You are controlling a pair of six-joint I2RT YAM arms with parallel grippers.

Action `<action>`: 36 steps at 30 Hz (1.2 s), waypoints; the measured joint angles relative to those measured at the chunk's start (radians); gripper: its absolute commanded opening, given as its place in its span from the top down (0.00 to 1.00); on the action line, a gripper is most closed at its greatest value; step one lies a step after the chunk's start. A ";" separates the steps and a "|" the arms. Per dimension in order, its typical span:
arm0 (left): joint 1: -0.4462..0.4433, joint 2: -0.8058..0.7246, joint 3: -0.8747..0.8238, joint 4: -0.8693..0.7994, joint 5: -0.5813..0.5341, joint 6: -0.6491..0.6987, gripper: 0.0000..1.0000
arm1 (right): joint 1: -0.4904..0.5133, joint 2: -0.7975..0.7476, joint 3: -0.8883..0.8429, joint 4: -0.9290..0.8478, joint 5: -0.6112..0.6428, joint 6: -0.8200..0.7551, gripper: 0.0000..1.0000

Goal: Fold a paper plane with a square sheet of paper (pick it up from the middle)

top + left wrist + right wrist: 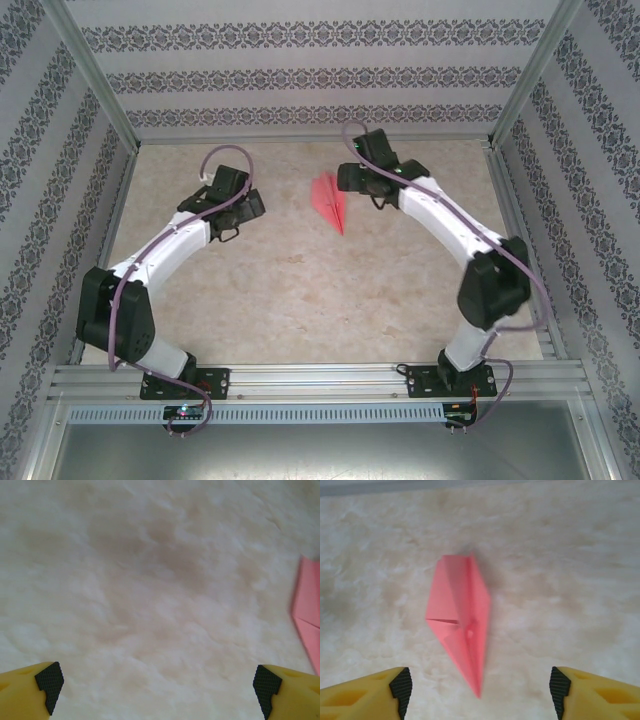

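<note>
Plane [331,203] lies flat on the bench [300,300], nose toward the near edge, apparently folded and set down as finished. Left fingers [49,680] stand wide apart over bare bench, holding nothing, probably keeping clear. Right fingers [400,685] gape too, well above the plane, not touching it.

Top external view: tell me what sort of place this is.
Probably a purpose-built robot test booth: an aluminium frame, patterned wall panels, and a left arm and right arm bolted to a rail beside a marble-look table.
</note>
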 measured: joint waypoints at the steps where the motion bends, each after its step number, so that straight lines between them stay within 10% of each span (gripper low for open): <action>1: 0.013 -0.009 -0.003 0.003 -0.021 0.017 0.00 | -0.011 -0.050 -0.053 0.028 0.027 -0.013 0.02; 9: 0.152 -0.177 -0.243 0.163 -0.189 0.158 0.00 | -0.212 -0.393 -0.530 0.287 0.267 -0.081 0.02; 17: 0.244 -0.214 -0.490 0.425 -0.251 0.304 0.00 | -0.321 -0.422 -0.901 0.578 0.338 -0.174 0.02; 36: 0.330 -0.029 -0.807 1.270 0.225 0.566 0.00 | -0.399 -0.227 -1.070 1.234 0.000 -0.373 0.02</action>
